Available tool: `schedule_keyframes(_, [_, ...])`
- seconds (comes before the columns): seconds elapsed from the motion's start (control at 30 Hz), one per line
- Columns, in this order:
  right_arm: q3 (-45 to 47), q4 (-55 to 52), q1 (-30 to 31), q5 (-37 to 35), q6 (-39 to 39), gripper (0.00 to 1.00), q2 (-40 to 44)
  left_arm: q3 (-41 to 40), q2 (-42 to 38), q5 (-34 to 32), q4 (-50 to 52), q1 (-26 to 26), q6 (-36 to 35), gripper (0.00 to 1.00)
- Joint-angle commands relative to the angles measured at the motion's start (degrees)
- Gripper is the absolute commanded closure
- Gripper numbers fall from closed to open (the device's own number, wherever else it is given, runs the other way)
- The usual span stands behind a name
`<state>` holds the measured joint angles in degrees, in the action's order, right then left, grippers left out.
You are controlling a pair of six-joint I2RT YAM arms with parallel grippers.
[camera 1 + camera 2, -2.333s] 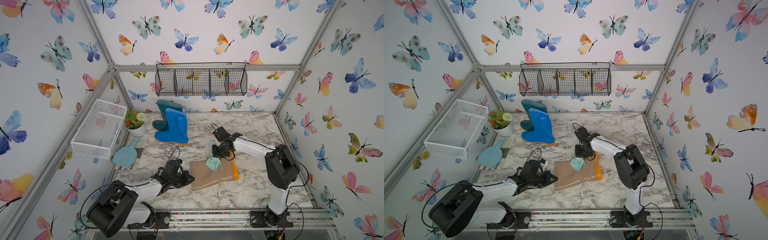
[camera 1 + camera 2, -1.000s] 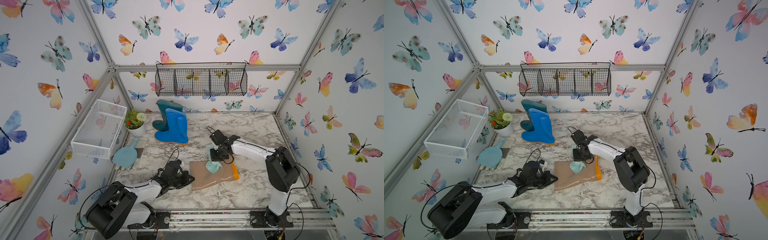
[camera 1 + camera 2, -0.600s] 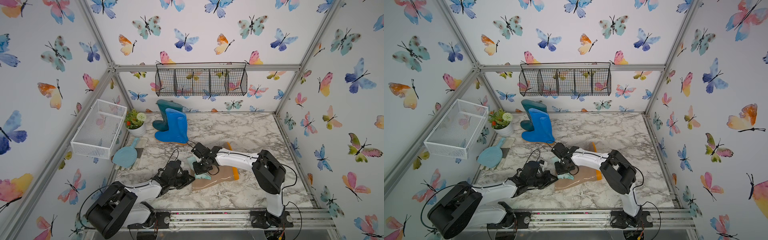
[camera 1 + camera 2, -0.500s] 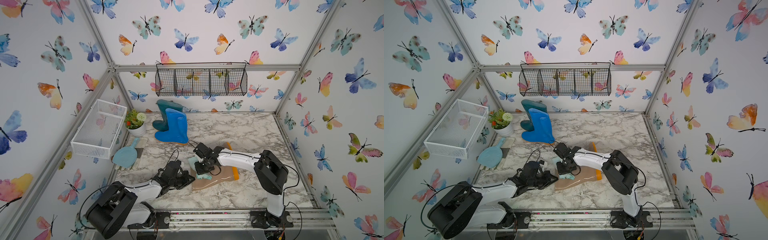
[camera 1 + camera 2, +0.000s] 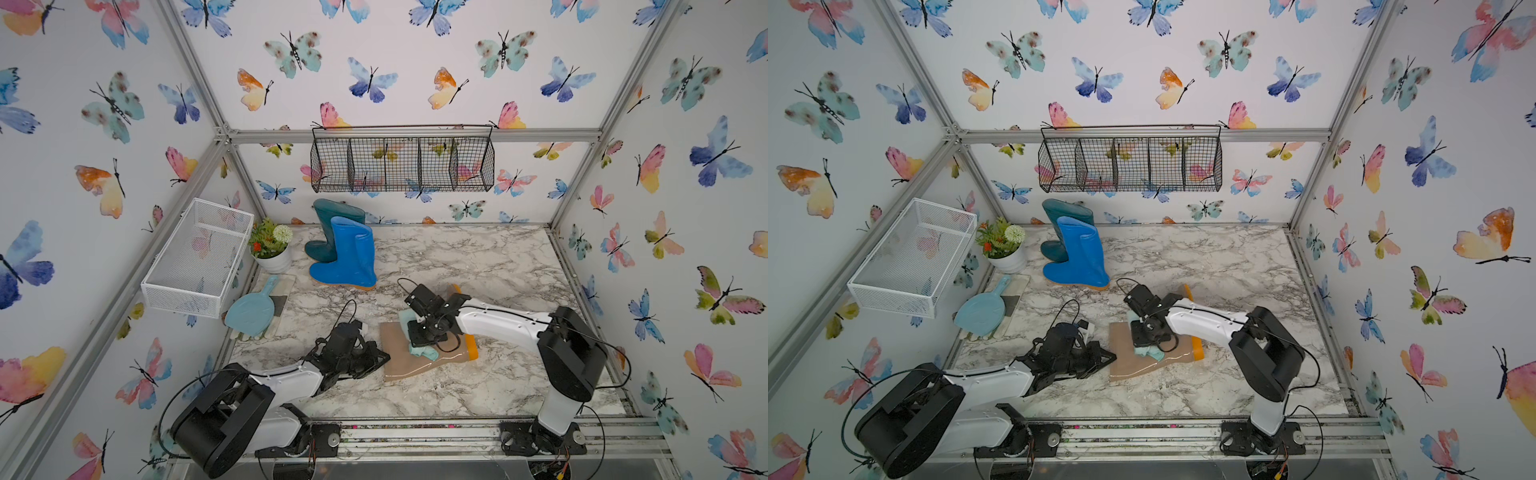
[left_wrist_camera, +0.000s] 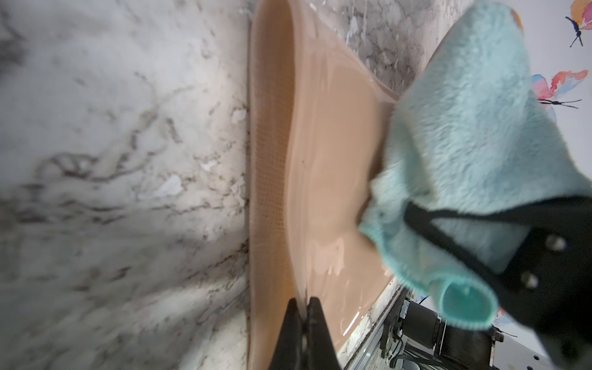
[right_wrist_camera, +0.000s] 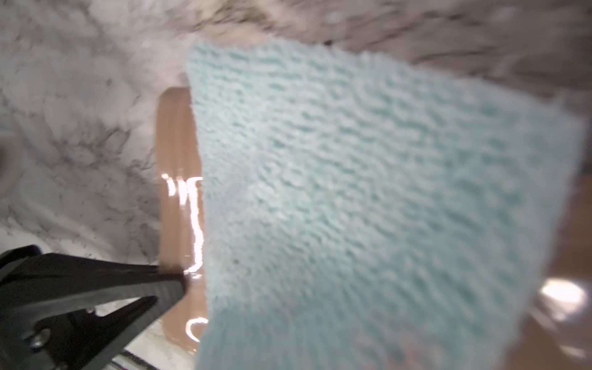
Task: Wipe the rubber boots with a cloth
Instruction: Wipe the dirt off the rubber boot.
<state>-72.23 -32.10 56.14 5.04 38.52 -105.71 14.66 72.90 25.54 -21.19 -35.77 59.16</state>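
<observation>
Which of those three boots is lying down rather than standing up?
The beige boot: it lies flat near the front of the table, under the cloth. The blue boot and the dark teal boot stand upright at the back.

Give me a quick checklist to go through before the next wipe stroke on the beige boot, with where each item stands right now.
1. Left gripper pinches the beige boot at the shaft rim: ok.
2. Right gripper shut on the cloth: ok.
3. Cloth rests on the beige boot's shaft: ok.
4. Beige boot lies flat on the table: ok.
5. Blue boot and teal boot stand upright at the back, apart from the stroke: ok.
6. Beige boot's underside wiped: cannot tell, hidden.
</observation>
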Motion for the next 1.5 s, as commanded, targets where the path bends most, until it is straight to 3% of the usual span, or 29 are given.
schedule_keyframes(0.0, [-4.11, -4.05, 2.55, -1.24, -0.43, 0.99, -3.10, 0.42, -1.32, 0.70, 1.76, -0.27, -2.09, 1.00])
schedule_keyframes(0.27, [11.65, -4.79, -8.13, -5.26, 0.33, 0.99, 11.46, 0.65, -5.36, -0.06, 6.11, 0.44, -3.67, 1.00])
schedule_keyframes(0.47, [12.66, -0.84, -4.51, -0.78, 3.59, 0.99, 10.42, 0.38, -4.70, 0.22, 3.54, 0.72, -2.93, 1.00])
schedule_keyframes(0.67, [-2.68, -5.69, 5.54, -2.79, 0.95, 0.99, -1.71, 1.90, -2.44, 1.38, 3.90, 0.61, -3.61, 1.00])
schedule_keyframes(0.77, [1.37, -5.75, 4.58, -4.94, 2.15, 0.99, 0.66, 0.39, -4.00, 1.48, 3.71, 0.52, -2.76, 1.00])
schedule_keyframes(0.93, [14.44, -3.85, -3.96, -3.38, 4.34, 0.99, 10.90, -0.72, -8.56, 0.16, 6.72, 0.77, -2.47, 1.00])
schedule_keyframes(1.07, [17.79, -1.68, -4.78, -3.82, 4.93, 0.99, 13.79, -2.14, -8.91, 0.30, 5.49, 0.87, -1.93, 1.00])
schedule_keyframes(1.17, [13.91, -0.02, -2.41, -0.10, 5.17, 0.99, 9.17, -2.87, -7.79, 0.67, 3.50, 0.88, -1.12, 1.00])
schedule_keyframes(1.37, [-5.96, -5.21, 8.67, -2.16, 0.07, 0.99, -4.23, -2.26, -9.61, -0.47, 5.17, 0.78, -1.32, 1.00])
schedule_keyframes(1.47, [-2.87, -6.28, 8.33, -4.89, 0.68, 0.99, -2.76, -3.25, -10.31, -0.70, 4.97, 0.57, -0.81, 1.00])
